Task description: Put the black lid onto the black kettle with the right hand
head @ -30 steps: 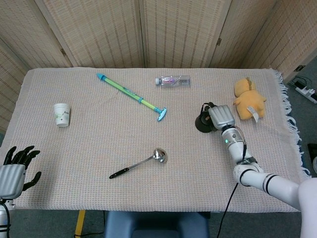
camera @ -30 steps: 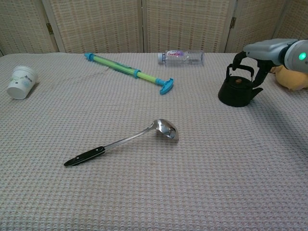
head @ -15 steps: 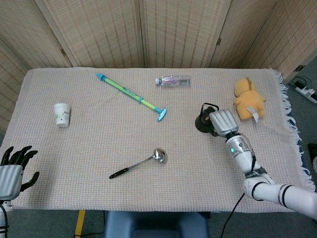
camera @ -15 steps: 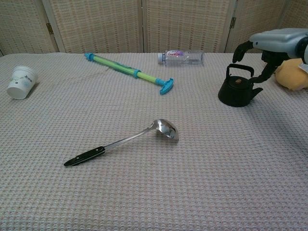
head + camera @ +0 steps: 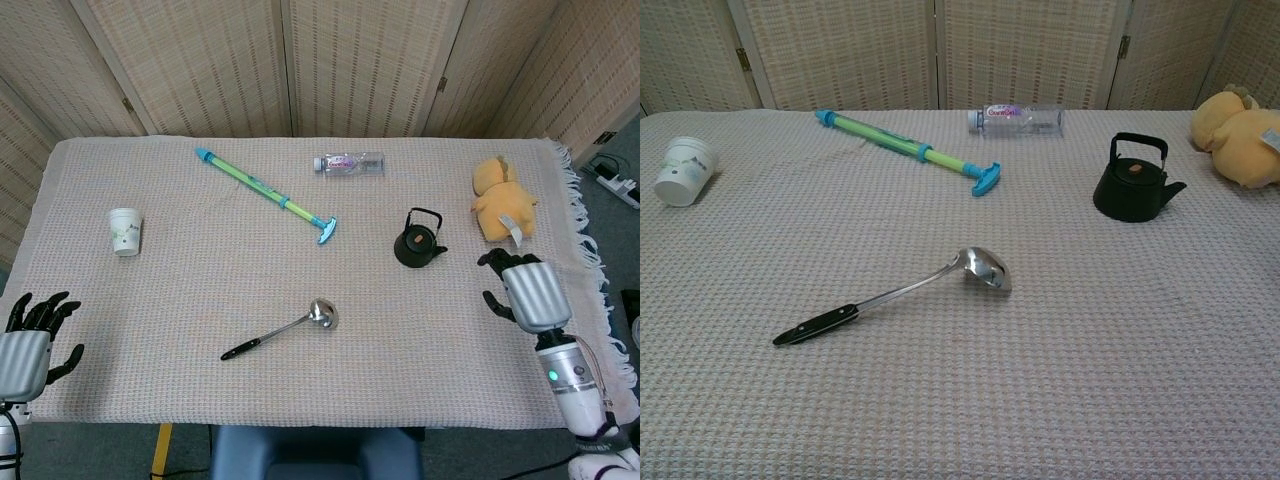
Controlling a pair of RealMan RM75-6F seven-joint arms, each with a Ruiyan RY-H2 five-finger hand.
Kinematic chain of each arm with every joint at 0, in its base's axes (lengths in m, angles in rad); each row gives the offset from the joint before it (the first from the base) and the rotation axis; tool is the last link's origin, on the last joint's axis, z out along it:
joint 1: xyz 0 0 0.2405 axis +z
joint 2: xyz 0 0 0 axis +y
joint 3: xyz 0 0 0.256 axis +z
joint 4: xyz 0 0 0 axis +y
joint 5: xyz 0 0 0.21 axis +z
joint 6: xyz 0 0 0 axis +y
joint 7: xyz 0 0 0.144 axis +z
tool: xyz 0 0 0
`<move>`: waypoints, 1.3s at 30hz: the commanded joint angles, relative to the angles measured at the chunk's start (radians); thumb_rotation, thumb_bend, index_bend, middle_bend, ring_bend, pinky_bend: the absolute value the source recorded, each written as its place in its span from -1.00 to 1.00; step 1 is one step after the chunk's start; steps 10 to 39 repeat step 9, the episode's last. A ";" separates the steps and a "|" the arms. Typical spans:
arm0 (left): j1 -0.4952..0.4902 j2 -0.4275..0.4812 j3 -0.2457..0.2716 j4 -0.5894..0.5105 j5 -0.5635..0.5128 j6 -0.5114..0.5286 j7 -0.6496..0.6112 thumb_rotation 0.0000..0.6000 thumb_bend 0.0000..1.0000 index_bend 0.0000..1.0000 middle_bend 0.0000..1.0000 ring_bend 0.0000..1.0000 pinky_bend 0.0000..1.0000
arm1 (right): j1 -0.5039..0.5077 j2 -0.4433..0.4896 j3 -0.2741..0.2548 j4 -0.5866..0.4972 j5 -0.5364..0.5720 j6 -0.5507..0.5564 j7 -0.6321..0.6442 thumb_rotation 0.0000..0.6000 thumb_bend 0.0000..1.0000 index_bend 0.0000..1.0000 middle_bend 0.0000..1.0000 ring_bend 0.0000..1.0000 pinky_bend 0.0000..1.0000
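The black kettle point(image 5: 417, 243) point(image 5: 1132, 184) stands upright on the right half of the table, handle raised. Its black lid point(image 5: 1134, 170) with a small brown knob sits on top of it. My right hand point(image 5: 524, 292) is near the table's right front, well apart from the kettle, fingers spread and holding nothing; the chest view does not show it. My left hand point(image 5: 28, 335) hovers at the front left corner, fingers apart and empty.
A yellow plush toy point(image 5: 502, 199) lies right of the kettle. A clear bottle point(image 5: 348, 163) and a green-blue water squirter point(image 5: 266, 195) lie at the back. A ladle point(image 5: 282, 328) lies in the middle front, a white paper cup point(image 5: 125, 231) at the left.
My right hand has let go at the kettle and pulled back toward the right front of the table, leaving the chest view. The kettle stays put with the lid on it.
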 commanded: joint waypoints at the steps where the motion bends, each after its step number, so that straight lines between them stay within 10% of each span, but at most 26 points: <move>1: 0.000 -0.005 0.001 -0.009 0.005 0.005 0.010 1.00 -0.43 -0.56 -0.75 -0.64 -0.90 | -0.107 0.031 -0.062 -0.003 -0.075 0.104 0.054 1.00 -0.34 -0.27 -0.47 -0.34 -0.49; 9: -0.005 -0.012 0.006 -0.041 0.013 -0.001 0.056 1.00 -0.43 -0.56 -0.75 -0.64 -0.91 | -0.253 0.044 -0.105 -0.008 -0.124 0.224 0.089 1.00 -0.34 -0.27 -0.54 -0.41 -0.54; 39: -0.005 -0.012 0.006 -0.041 0.013 -0.001 0.056 1.00 -0.43 -0.56 -0.75 -0.64 -0.91 | -0.253 0.044 -0.105 -0.008 -0.124 0.224 0.089 1.00 -0.34 -0.27 -0.54 -0.41 -0.54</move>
